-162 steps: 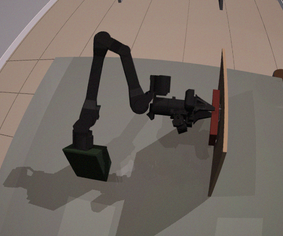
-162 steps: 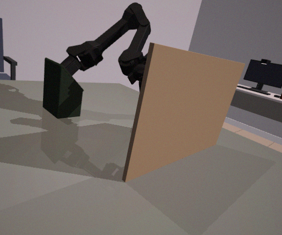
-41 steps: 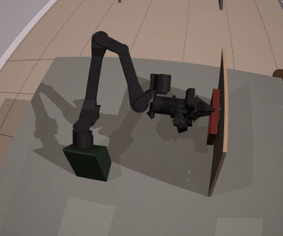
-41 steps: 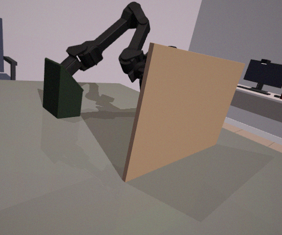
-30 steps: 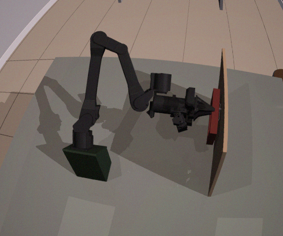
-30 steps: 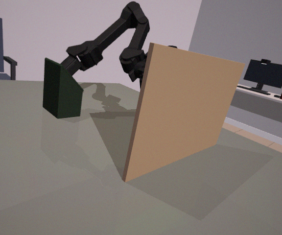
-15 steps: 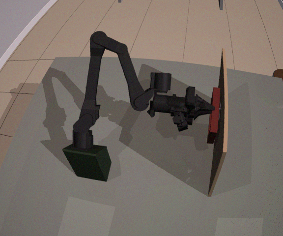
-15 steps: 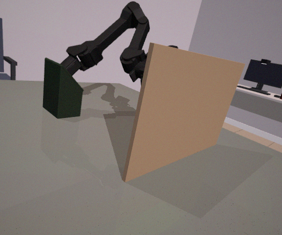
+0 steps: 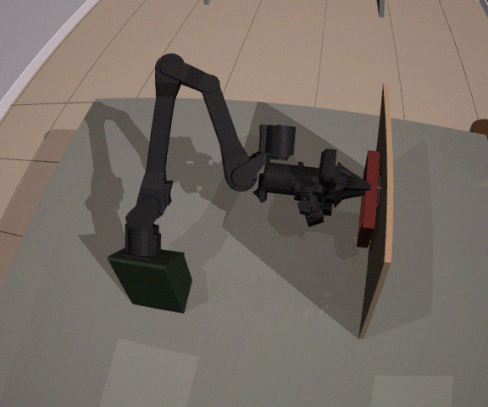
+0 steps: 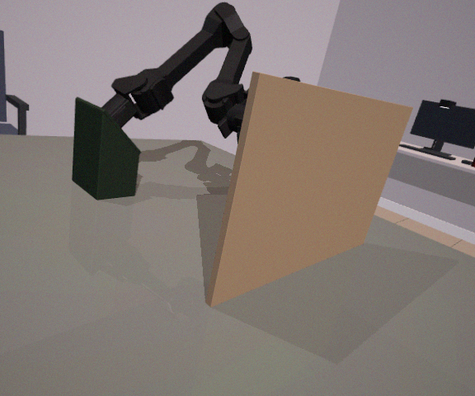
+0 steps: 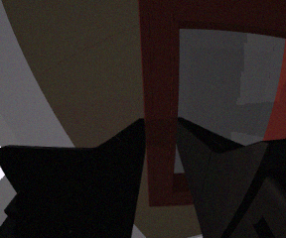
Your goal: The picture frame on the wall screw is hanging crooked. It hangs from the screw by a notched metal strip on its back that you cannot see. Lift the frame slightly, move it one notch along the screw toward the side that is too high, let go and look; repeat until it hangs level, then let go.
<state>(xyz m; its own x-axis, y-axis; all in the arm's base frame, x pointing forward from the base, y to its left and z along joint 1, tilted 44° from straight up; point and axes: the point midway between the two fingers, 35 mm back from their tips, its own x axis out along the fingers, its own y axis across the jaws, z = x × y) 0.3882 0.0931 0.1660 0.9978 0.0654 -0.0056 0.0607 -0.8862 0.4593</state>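
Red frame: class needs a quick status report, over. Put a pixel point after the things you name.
Gripper [image 9: 369, 186] [image 11: 159, 125] shut on red frame [image 9: 370, 192] [image 11: 160, 89]. Frame in front of upright tan board [image 9: 389, 175] [image 10: 314, 170]. Nothing seen between arm and frame. Level: cannot tell.

We had an upright panel [image 9: 389, 184] [image 10: 310, 183] standing on the surface [image 9: 279, 350] [image 10: 143, 341], with the picture frame [image 9: 368, 201] [image 11: 160, 89] before it and the pincer [image 9: 368, 186] [image 11: 159, 125] at the frame.
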